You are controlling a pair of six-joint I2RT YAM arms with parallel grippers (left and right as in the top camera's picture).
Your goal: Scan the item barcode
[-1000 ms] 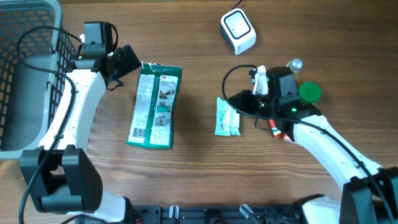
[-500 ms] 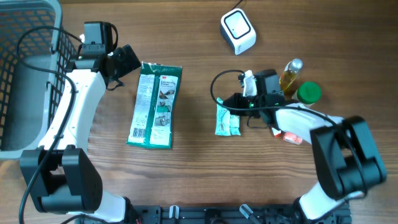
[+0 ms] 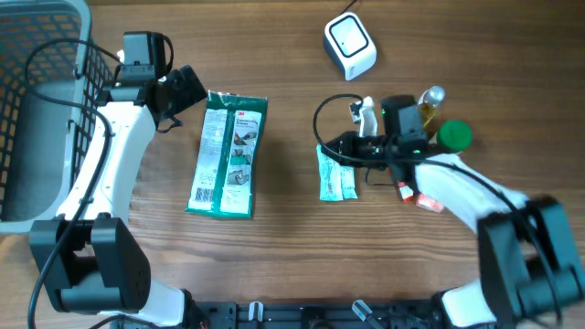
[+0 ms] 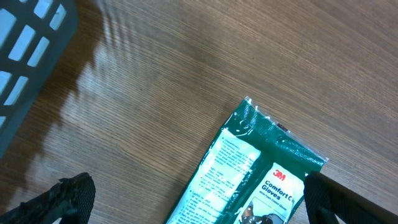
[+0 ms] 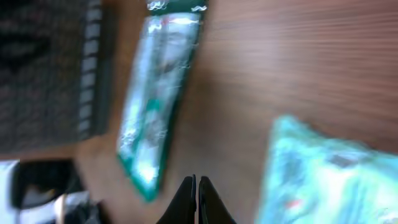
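Packet, small teal-and-white one (image 3: 335,174), lies flat on the tabletop (image 3: 292,238), a bit right of centre. Right hand (image 3: 331,146) is over its far end, fingers pinched fully together with nothing between them. I can't tell from overhead whether the tips touch the wrapper. Right wrist view is blurred: closed fingertips (image 5: 196,198) point at bare wood, with the teal packet just beside them and the green pack further off.

Scanner (image 3: 350,46), a white cube, sits toward the far edge, well apart from the packet.

Green gloves pack (image 3: 228,153) lies flat to the left of the packet, long side running near-far, printed side up. Left hand (image 3: 187,89) hangs just beside its far-left corner, fingers spread wide, holding nothing. Left wrist view shows the black fingers (image 4: 68,196) at the lower corners of the frame, with one end of the pack between them.

Grey basket (image 3: 37,110) is at far left. By the right wrist are an oil bottle (image 3: 428,105), a green lid (image 3: 454,136) and a red-and-white item (image 3: 422,196) partly under the arm.
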